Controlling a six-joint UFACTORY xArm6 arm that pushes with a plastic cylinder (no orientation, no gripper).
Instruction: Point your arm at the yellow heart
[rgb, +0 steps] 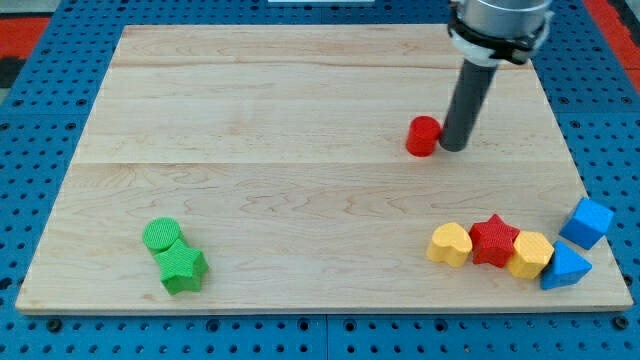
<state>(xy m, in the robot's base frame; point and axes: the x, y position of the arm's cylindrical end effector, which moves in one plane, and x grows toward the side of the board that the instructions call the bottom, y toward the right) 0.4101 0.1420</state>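
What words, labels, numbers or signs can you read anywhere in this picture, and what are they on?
None: no readable text, number or sign shows anywhere.
The wooden board, the blue pegboard around it and the arm's grey collar are unmarked.
The blocks are plain too, including the yellow heart, red star and red cylinder.
My tip sits just to the view's right of the red cylinder, also unmarked.

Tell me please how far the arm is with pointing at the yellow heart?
Nothing looks done yet. My tip stands at the view's upper right, right beside the red cylinder, far from the target. The yellow heart lies near the view's bottom right, at the left end of a row with the red star and a second yellow block. Left to do: bring the tip down the board to the heart.
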